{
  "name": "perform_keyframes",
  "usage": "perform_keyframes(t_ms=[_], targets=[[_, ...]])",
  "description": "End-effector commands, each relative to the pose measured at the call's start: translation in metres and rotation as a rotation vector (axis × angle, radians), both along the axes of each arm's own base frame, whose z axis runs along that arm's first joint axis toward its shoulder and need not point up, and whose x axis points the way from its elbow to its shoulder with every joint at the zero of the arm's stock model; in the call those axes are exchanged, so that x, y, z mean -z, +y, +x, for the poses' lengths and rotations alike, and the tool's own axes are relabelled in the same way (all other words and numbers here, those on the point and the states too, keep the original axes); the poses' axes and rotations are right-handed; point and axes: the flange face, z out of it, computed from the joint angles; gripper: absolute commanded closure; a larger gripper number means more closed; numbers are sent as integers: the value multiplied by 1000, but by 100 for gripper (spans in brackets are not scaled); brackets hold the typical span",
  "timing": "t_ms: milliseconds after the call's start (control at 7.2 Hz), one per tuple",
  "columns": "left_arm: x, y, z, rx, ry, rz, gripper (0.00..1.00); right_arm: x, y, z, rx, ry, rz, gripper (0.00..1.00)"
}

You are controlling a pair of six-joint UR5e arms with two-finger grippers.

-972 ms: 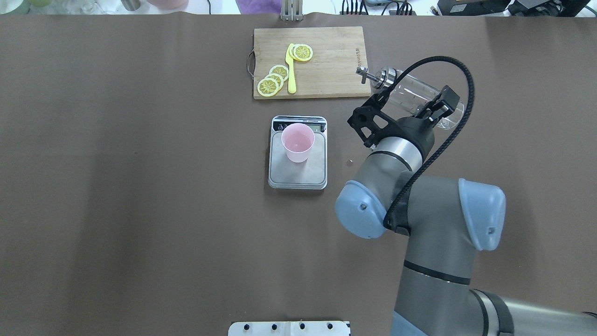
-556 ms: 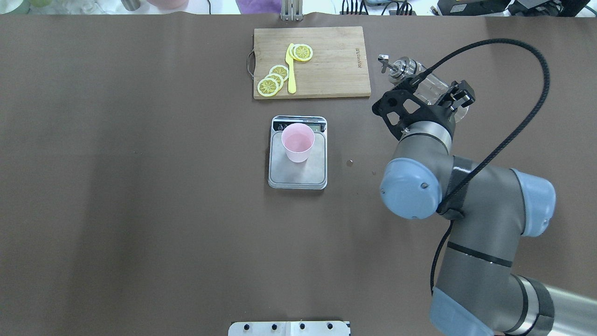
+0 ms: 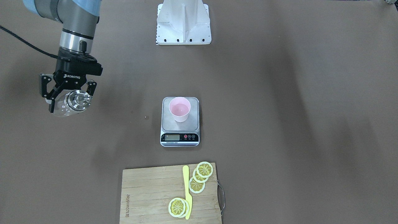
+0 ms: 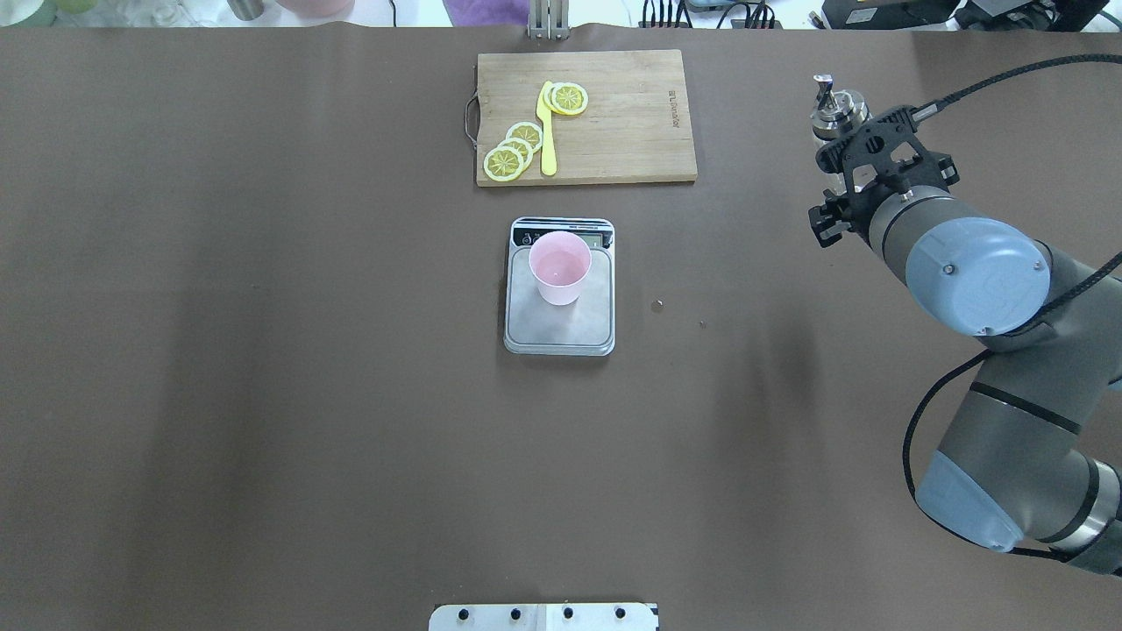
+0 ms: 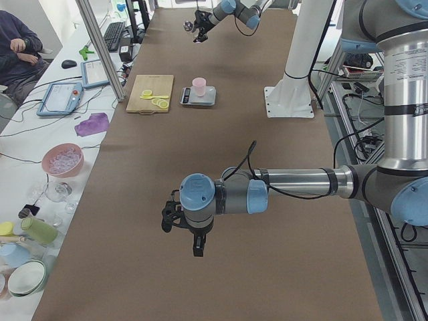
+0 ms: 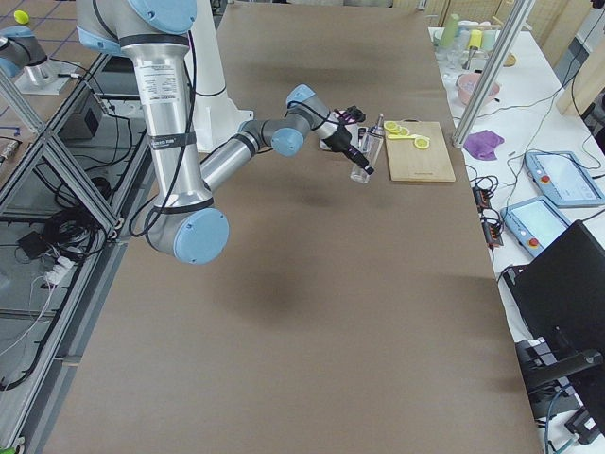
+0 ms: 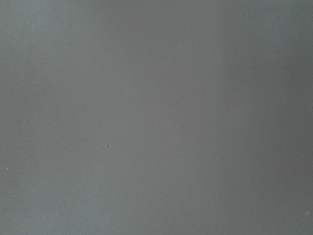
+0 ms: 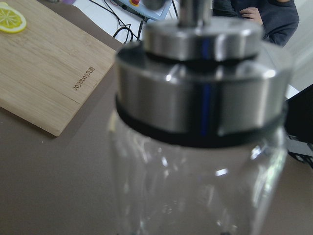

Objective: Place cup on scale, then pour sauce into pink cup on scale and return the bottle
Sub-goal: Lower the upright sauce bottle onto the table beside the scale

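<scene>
The pink cup point(image 4: 559, 267) stands upright on the scale point(image 4: 561, 331) at mid-table; the cup point(image 3: 179, 109) and the scale point(image 3: 179, 138) also show in the front view. My right gripper point(image 4: 846, 188) is shut on the clear glass bottle point(image 4: 837, 109) at the far right of the table, metal cap and spout up. It shows in the front view point(image 3: 70, 99) and fills the right wrist view point(image 8: 200, 112). I cannot tell whether its base touches the table. My left gripper point(image 5: 187, 231) shows only in the left side view, over bare table; I cannot tell if it is open.
A wooden cutting board point(image 4: 614, 131) with lemon slices point(image 4: 513, 151) and a yellow knife point(image 4: 547, 131) lies behind the scale. Small specks point(image 4: 657, 305) lie right of the scale. The white robot base plate point(image 3: 183, 21) is at the near edge.
My right arm has swung right and away from the scale with the bottle. The bottle has turned from lying tilted, spout toward the board, to near upright.
</scene>
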Motion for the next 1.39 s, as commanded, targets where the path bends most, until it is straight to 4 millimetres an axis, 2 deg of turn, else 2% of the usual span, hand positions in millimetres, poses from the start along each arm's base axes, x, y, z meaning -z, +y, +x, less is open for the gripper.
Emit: perform_keyframes(t_ms=[0, 139, 278, 556, 694, 1250], targets=[[1, -1, 0, -1, 0, 6, 2, -36, -2, -6, -22, -192, 18, 100], [2, -2, 0, -1, -1, 7, 2, -48, -2, -8, -28, -259, 15, 100], [3, -2, 0, -1, -1, 9, 2, -71, -1, -9, -57, -330, 0, 100], [2, -1, 0, 4, -3, 28, 2, -140, -5, -13, -57, -454, 68, 100], [1, 0, 0, 3, -2, 27, 2, -167, -5, -11, -61, -464, 75, 100], [1, 0, 0, 0, -3, 34, 2, -199, 8, 19, -208, -488, 57, 100]])
